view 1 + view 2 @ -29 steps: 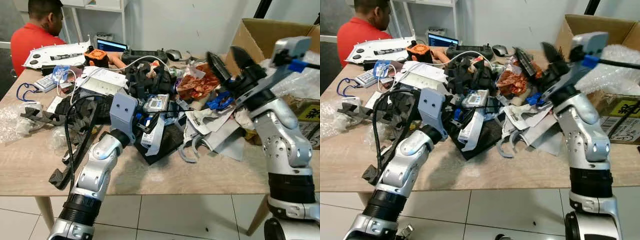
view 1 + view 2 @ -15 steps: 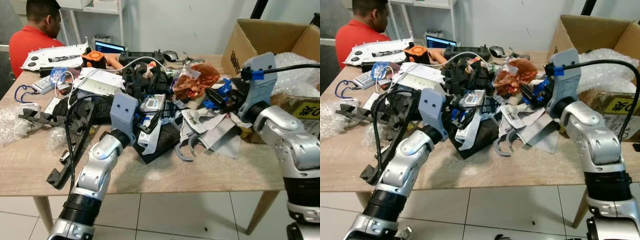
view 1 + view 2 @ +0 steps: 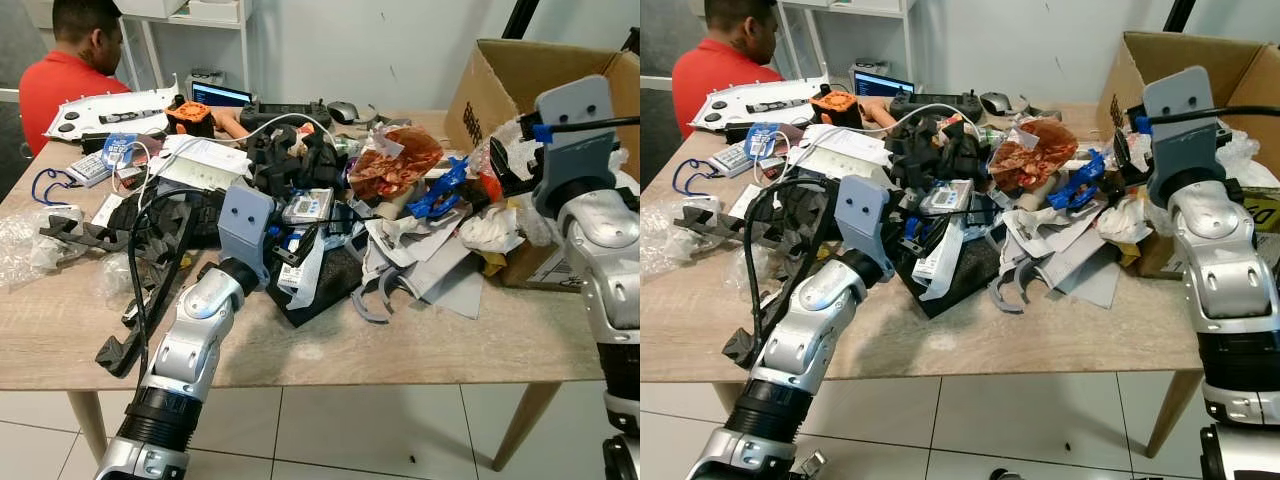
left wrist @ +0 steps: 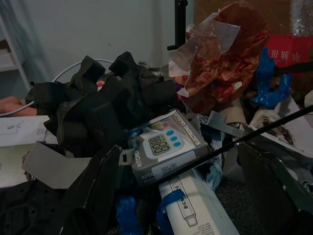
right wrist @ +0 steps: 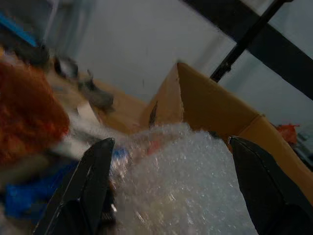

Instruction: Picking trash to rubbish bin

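Trash lies heaped on the wooden table (image 3: 420, 350): a crumpled orange-brown wrapper (image 3: 397, 163), a blue plastic piece (image 3: 437, 195), crumpled white paper (image 3: 490, 228) and grey scraps. My left gripper (image 4: 181, 191) reaches into the heap, open, its fingers on either side of a kitchen-timer box (image 4: 166, 147). My right gripper (image 5: 176, 196) is at the near corner of the cardboard box (image 3: 520, 75), open, with bubble wrap (image 5: 190, 166) between its wide-spread fingers.
A person in a red shirt (image 3: 55, 85) sits at the far left end. A laptop (image 3: 222, 93), a white panel (image 3: 110, 105), black foam pieces (image 3: 290, 155) and a black cable (image 3: 140, 280) crowd the left and back. Bare tabletop runs along the front edge.
My right arm came down from above the wrapper, then swung right to the cardboard box and bubble wrap. The left arm has stayed put.
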Controlling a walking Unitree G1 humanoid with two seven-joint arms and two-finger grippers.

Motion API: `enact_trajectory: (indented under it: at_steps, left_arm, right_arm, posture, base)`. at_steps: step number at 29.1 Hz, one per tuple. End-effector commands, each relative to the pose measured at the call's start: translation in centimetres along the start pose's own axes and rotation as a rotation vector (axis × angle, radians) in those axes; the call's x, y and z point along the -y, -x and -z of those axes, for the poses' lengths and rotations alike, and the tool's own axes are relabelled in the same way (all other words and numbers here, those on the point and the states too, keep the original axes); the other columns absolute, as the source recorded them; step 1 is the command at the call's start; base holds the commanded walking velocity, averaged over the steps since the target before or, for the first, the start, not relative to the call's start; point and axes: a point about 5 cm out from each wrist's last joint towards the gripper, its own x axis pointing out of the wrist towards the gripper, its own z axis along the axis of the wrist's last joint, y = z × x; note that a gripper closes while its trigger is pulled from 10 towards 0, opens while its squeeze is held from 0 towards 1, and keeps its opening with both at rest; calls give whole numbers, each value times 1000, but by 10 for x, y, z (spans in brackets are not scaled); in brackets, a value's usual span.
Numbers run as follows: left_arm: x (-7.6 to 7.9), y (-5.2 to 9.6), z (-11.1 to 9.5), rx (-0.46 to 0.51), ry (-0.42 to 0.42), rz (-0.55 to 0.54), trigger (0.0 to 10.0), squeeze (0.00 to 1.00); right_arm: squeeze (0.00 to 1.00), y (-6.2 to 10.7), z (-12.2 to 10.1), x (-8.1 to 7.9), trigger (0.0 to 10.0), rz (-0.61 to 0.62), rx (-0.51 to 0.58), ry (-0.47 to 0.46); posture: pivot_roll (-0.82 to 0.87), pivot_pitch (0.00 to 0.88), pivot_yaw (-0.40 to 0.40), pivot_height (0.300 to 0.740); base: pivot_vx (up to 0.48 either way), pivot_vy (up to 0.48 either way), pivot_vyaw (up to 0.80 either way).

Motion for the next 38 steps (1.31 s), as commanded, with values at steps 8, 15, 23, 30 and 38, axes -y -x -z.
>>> enact_trajectory:
  at_steps: [8, 15, 23, 30, 38]
  left_arm:
    - [3, 1, 4, -8, 5, 12, 10000, 0]
    - [4, 1, 4, -8, 8, 12, 10000, 0]
    - [4, 1, 4, -9, 7, 5, 10000, 0]
    - [4, 0, 3, -2, 14, -2, 10000, 0]
    - [3, -1, 2, 4, 14, -6, 10000, 0]
  right_arm:
    - [0, 9, 32, 7, 10000, -86, -227, 121]
    - [0, 11, 35, 10, 9529, -89, -264, 111]
    - [0, 8, 30, 16, 0, -66, -240, 94]
    - [0, 5, 21, 29, 0, 28, -171, 28]
    - [0, 7, 14, 76, 0, 279, -88, -12]
  posture:
    - [-6, 125, -11, 740]
    - [-7, 129, -11, 740]
    - [-15, 146, -15, 740]
    - [-19, 153, -16, 740]
    - [-25, 158, -12, 740]
  base:
    - [0, 0, 0]
    - [0, 0, 0]
    - [0, 0, 0]
    - [0, 0, 0]
    - [0, 0, 0]
